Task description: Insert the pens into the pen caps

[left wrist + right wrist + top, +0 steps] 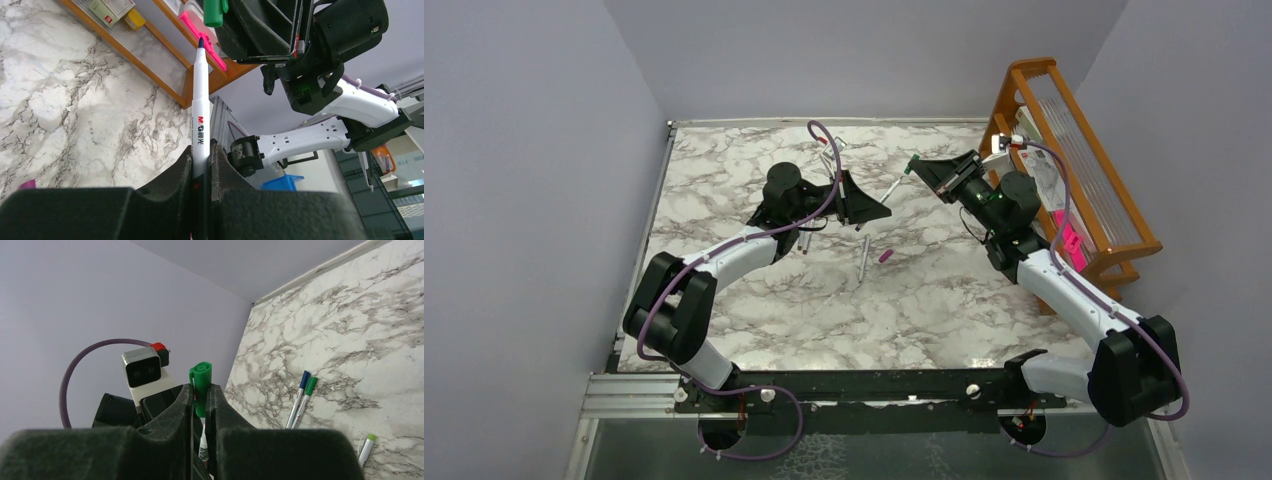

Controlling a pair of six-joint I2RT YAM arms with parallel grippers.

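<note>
I see the left tool (201,150) pinching a white pen (200,95) above the desk's (924,310) far half, its tip just short of the green cap (200,376), which the right tool (200,392) clamps. A spare pen (864,257) and a magenta cap (886,256) lie side by side near the desk's centre.

— Where can I pass?
— Over the near marble table (904,320), between my arms.
— What's in the way?
— The wooden rack (1079,190) beside my right arm. A loose pen (864,256) and magenta cap (886,256) by my left gripper (879,212). Its held pen (893,189) nearly meets my right gripper's (921,170) green cap (911,164).
</note>
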